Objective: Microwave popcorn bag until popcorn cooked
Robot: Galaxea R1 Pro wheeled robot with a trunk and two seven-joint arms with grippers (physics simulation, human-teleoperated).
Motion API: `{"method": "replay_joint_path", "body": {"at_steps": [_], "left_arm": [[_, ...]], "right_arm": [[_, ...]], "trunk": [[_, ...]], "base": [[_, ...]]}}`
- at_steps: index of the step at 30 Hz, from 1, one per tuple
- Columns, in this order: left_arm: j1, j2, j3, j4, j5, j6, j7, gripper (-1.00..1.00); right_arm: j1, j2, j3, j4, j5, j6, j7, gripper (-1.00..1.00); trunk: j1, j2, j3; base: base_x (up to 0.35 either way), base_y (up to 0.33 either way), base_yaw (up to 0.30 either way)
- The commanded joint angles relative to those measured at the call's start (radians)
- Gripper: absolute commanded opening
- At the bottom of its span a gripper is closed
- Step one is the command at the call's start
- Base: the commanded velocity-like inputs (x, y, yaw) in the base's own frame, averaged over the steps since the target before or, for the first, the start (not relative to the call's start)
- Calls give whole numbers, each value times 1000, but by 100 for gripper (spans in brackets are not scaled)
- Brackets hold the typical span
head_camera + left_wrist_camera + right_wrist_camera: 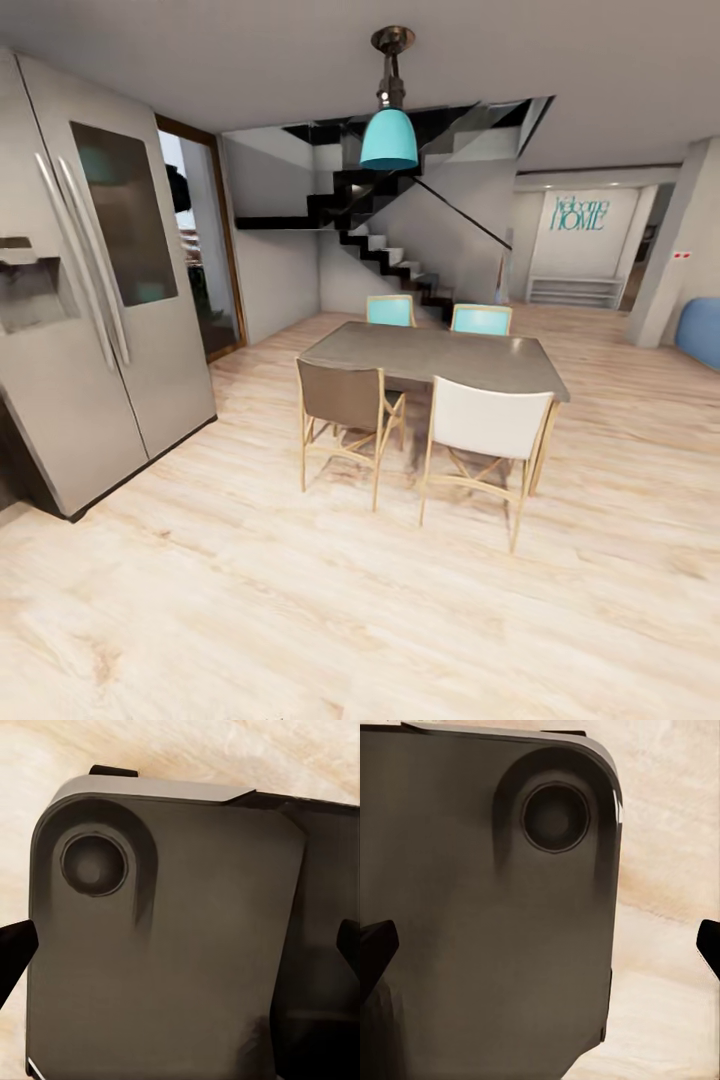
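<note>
Pale wood floor [300,620] holds a dining table [440,355] beside a fridge [90,300]; both end effectors spread, empty.

The head view is bright and evenly lit, with soft shadows under the dining table [440,357] and chairs (straight lines bow near the frame edges). Both wrist views are soft, slightly blurred, dim.

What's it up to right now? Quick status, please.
Both grippers open, holding nothing, over the robot's own base. No popcorn bag or microwave in sight. Ahead: fridge, dining table with four chairs on wood floor.
</note>
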Motion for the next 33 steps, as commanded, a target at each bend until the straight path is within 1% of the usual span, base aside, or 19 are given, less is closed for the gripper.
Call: {"method": "replay_joint_path", "body": {"at_steps": [1, 33], "left_arm": [[0, 0, 2, -1, 9, -2, 0, 100], [0, 3, 2, 0, 9, 0, 0, 100]], "right_arm": [[0, 0, 0, 0, 0, -3, 0, 100], [0, 0, 1, 1, 1, -3, 1, 100]], "trunk": [[0, 0, -1], [0, 0, -1]], "base": [[0, 0, 268], [0, 0, 268]]}}
